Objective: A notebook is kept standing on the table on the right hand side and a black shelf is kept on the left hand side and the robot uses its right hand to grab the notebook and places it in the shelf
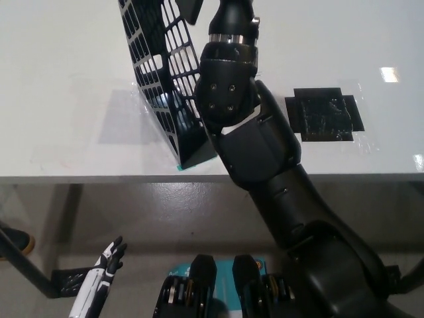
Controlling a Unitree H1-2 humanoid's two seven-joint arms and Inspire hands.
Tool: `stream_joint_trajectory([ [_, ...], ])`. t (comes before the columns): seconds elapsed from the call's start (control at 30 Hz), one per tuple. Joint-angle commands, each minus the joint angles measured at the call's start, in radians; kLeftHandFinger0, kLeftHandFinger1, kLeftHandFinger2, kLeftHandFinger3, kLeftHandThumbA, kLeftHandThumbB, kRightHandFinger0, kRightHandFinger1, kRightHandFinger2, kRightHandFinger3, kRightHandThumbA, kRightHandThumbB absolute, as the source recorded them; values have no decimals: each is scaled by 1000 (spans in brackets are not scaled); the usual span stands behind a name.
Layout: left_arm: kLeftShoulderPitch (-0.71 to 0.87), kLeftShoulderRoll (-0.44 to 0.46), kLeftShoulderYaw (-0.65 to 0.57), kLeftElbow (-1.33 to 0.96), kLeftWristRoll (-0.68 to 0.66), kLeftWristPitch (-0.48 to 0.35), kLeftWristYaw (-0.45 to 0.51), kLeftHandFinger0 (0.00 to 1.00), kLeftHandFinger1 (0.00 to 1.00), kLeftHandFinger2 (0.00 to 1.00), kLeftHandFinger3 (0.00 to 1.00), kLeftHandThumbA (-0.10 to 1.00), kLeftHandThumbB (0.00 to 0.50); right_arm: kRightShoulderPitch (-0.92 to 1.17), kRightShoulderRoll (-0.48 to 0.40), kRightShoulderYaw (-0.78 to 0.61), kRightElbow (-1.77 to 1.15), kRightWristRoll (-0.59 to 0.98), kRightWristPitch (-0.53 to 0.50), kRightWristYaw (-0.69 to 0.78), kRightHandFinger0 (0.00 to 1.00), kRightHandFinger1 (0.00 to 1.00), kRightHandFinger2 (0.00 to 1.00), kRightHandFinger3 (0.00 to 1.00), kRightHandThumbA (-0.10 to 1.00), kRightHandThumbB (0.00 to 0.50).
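The black mesh shelf (165,86) stands tilted on the white table (66,99), near its front edge. My black right arm (245,132) reaches up across the table and covers the shelf's right side. Its wrist runs out of the picture at the top, and a dark shape (193,9) juts left over the shelf's top opening. Whether that shape is my right hand or the notebook does not show. The notebook cannot be made out as such. My white left hand (107,262) hangs open below the table at the lower left.
A patch of black tape (324,114) lies on the table to the right of my arm. The table's front edge (99,177) crosses the picture. On the floor at the far left are a shoe (14,239) and a black patch (66,281).
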Motion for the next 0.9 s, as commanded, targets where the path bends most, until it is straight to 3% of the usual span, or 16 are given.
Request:
stream_joint_trajectory([
  [0.0,0,20,-6,-36,-13,-15,-22,1000,1000,1000,1000,1000,202,-53,11,9,35,-19,-71,-65,0,0,555,685,-100,81],
  [0.17,-3,22,-4,-45,0,-5,-21,1000,1000,1000,1000,1000,193,-61,3,17,111,-12,-110,-77,0,0,568,695,-100,65],
  [0.37,-1,25,-9,-24,21,-39,-15,1000,1000,1000,1000,1000,196,-67,6,24,250,-13,-131,-131,0,2,584,694,-100,83],
  [0.5,-5,20,-10,-26,25,-25,-12,1000,1000,1000,1000,1000,256,-74,15,23,344,4,-159,-152,0,0,562,717,-100,116],
  [0.7,-11,18,-11,-33,26,-6,-14,1000,1000,1000,1000,1000,241,-100,24,26,465,22,-209,-176,0,0,530,618,-100,152],
  [0.87,-18,20,-14,-35,20,1,-24,1000,1000,1000,1000,1000,254,-101,32,16,484,85,-209,-124,0,0,472,555,-100,135],
])
